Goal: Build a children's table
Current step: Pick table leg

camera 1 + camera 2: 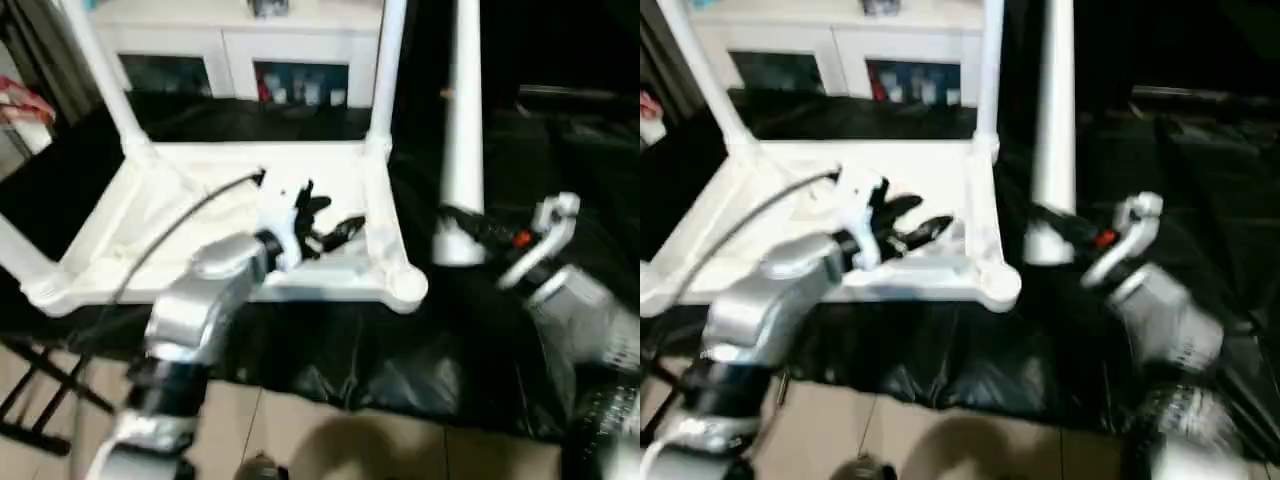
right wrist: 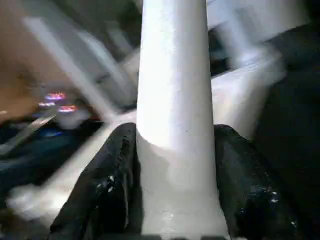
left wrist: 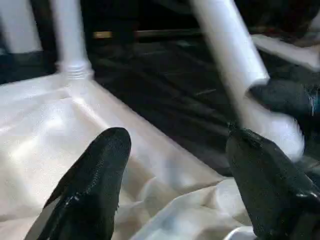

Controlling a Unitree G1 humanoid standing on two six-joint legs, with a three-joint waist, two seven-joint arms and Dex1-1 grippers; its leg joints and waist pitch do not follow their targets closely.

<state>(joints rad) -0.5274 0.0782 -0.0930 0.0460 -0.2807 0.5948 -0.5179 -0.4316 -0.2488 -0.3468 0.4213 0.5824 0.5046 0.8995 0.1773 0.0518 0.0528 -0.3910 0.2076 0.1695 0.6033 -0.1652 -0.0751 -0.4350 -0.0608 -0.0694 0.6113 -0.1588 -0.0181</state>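
Observation:
The children's table top [image 1: 160, 215] lies upside down on a black-covered surface. White legs stand in its far-left corner [image 1: 100, 70], far-right corner [image 1: 385, 70] and near-left corner [image 1: 20, 250]. Its near-right corner socket [image 1: 408, 283] holds nothing. My left gripper [image 1: 325, 225] hovers open over the ribbed underside near that corner, with its black fingers [image 3: 95, 185] apart and nothing between them. Just right of the table top, my right gripper [image 1: 480, 235] is shut on the thick lower end of a fourth white leg [image 1: 463, 120], held upright. That leg [image 2: 175, 100] sits between both black fingers.
A white cabinet with glass doors [image 1: 240, 50] stands behind the table. Black cloth [image 1: 380, 360] hangs over the work surface's front edge above a tiled floor [image 1: 300, 430]. A black metal frame [image 1: 40, 390] is at lower left. A cable runs along my left forearm.

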